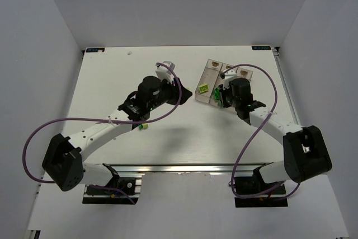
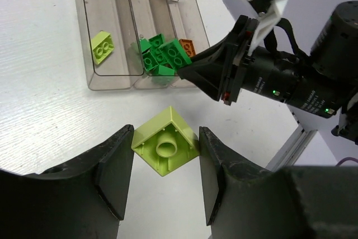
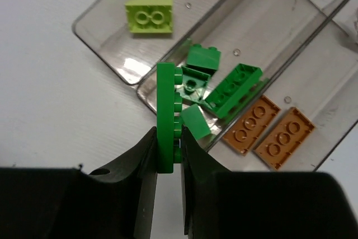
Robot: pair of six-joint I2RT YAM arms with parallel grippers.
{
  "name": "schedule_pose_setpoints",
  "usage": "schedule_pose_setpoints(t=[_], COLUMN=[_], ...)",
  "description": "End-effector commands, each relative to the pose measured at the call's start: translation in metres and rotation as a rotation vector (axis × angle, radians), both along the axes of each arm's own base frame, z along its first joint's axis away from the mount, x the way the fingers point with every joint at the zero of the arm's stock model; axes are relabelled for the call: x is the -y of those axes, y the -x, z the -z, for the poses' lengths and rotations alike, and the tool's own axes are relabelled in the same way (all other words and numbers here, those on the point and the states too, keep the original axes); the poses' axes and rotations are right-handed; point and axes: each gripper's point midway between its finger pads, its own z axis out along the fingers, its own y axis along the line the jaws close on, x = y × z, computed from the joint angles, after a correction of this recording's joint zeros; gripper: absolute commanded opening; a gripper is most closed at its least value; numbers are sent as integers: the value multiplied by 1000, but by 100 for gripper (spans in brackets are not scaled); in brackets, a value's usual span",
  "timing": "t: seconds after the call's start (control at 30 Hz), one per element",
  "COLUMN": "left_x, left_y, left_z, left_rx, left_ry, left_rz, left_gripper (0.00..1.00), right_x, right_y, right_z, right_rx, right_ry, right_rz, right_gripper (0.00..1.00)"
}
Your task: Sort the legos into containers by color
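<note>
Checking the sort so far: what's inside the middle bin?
Visible in the middle bin: several dark green bricks, piled at one end. The dark green plate held by the right tool covers part of that end, so anything behind it is hidden.

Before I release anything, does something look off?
Yes: the left gripper holds its yellow-green lego corner to corner, turned diamond-wise in the jaws, so the grip looks precarious. Inside the containers, colors look correctly sorted.
</note>
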Motion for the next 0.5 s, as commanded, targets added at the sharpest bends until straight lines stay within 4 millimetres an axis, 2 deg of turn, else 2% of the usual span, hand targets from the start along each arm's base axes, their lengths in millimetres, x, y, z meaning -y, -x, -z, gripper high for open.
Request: schedule_pose_setpoints(t=[0.0, 0.1, 0.3, 0.47], left_x=[-5, -6, -5, -5], left_y=[1, 0, 0, -1], left_z=[-25, -24, -19, -16], left_rx=[64, 71, 64, 58], left_ry=[0, -7, -15, -20], left_rz=[-10, -11, -9, -8], left_gripper=[0, 0, 1, 2], right_x=[12, 17, 17, 17], right_y=[-28, -34, -39, -41], right_z=[-19, -17, -18, -17], right_rx=[98, 101, 113, 122], right_ry=[60, 74, 66, 65], right_rz=[72, 107, 123, 125], right_gripper=[6, 12, 16, 32])
